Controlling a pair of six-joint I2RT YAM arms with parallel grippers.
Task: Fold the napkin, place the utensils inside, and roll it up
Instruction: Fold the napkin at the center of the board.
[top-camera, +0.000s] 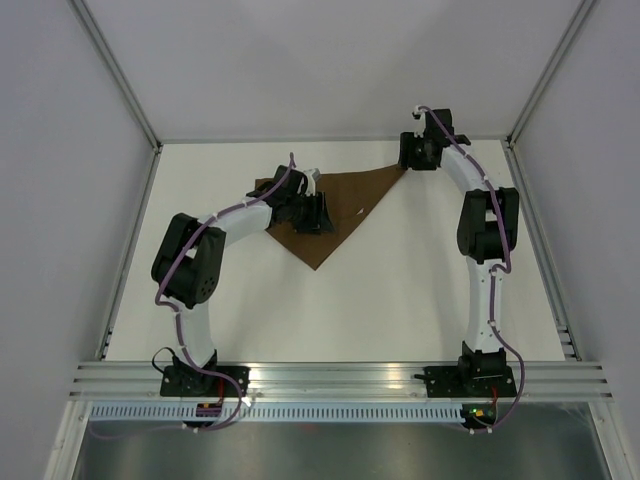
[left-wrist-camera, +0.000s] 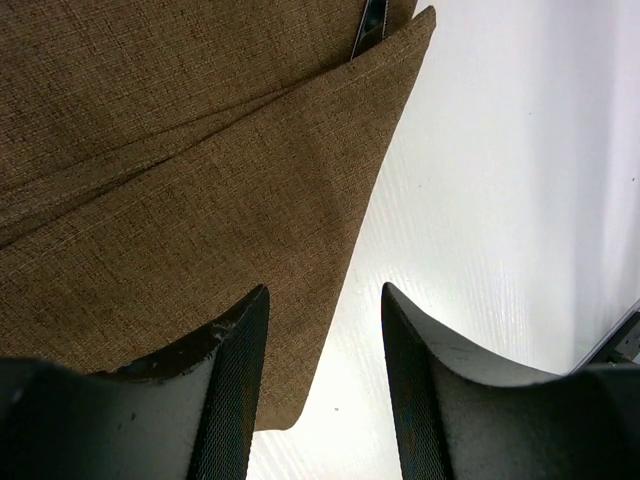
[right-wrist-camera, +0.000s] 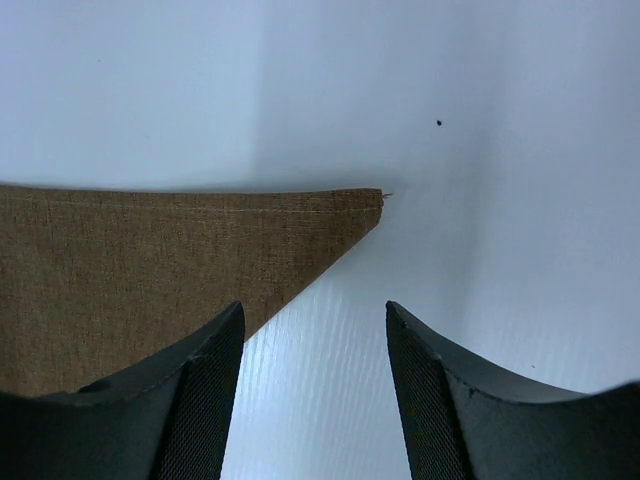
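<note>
Left end effector (left-wrist-camera: 325, 300) hangs with jaws spread over a folded edge of the napkin (top-camera: 335, 205), a brown triangle lying toward the far edge of the surface (top-camera: 400, 300). Right end effector (right-wrist-camera: 315, 315), likewise spread and empty, sits at the napkin's far-right corner.

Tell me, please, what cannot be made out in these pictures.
Top view: the left end effector hides part of the napkin.
Left wrist view: a shiny dark strip at the fold, cut off by the top edge; unidentifiable.
Right wrist view: only one napkin corner shows; the rest is off frame.
</note>
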